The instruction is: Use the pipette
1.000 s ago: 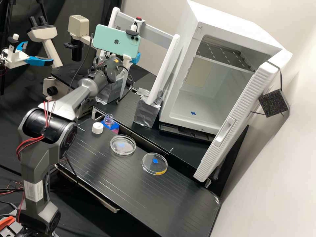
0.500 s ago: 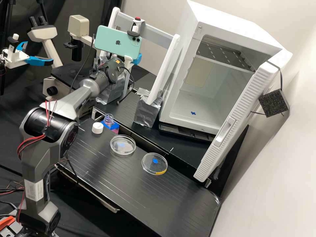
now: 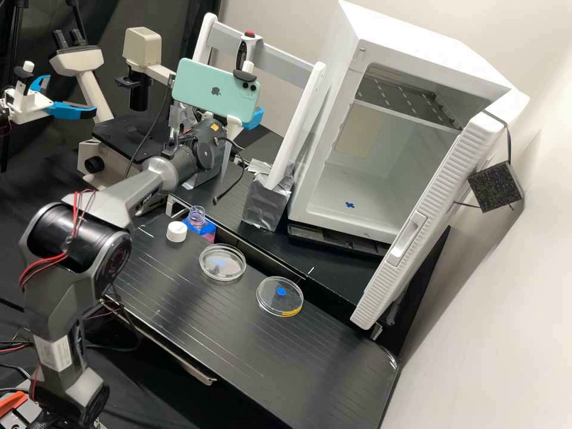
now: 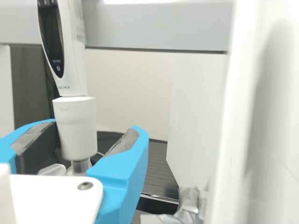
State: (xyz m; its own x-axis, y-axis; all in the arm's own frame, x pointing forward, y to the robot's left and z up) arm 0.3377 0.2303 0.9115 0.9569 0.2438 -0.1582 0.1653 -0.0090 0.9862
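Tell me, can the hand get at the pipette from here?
Probably yes: the hand is open, and the pipette lines up with the gap between its blue fingers, though off-centre. Nothing seems to block the approach, but depth is hard to judge.

Dark grey arm (image 3: 89, 250) bent midway; blue jaws well apart

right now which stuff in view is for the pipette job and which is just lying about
For the job:
- pipette, between the open fingers
- likely the uncapped bottle
- likely the petri dish nearer it and the yellow-marked one

Probably just about:
- microscope
- open white cabinet
- white cap, set aside
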